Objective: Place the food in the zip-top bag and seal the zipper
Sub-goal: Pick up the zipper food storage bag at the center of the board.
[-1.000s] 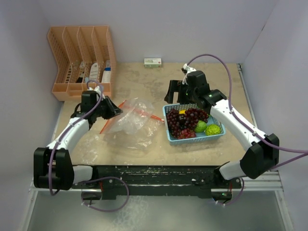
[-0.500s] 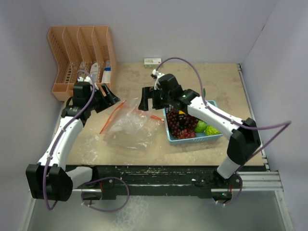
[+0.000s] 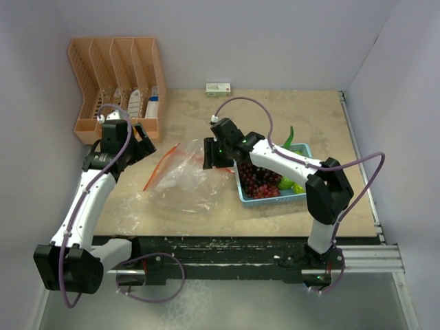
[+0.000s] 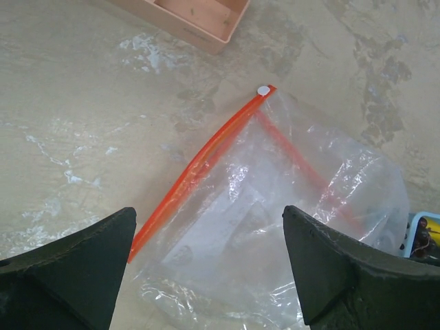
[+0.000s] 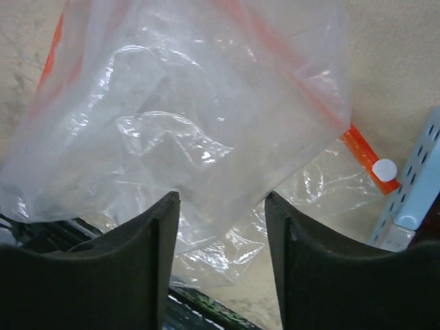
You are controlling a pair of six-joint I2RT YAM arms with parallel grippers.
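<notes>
The clear zip-top bag lies crumpled on the table, its orange-red zipper running down its left edge from a white slider. My left gripper hovers up-left of the bag, jaws wide open and empty. My right gripper is low over the bag's right side; its jaws stand partly apart with a fold of clear plastic between the tips. The food stays in the light-blue basket: dark grapes, a round green fruit, and a long green pepper.
An orange slotted rack with small items stands at the back left, close behind my left gripper. A small box sits by the back wall. The basket's edge is just right of the bag's zipper end.
My left gripper has let go of the bag's left edge, opened and drawn back toward the rack. My right arm has swung left from the basket onto the bag.
</notes>
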